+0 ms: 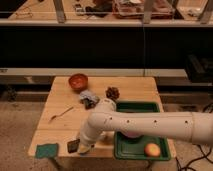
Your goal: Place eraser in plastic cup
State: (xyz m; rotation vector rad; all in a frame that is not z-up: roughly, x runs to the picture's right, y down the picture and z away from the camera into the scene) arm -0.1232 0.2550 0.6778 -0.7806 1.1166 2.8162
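black eraser, white end effector, orange bowl
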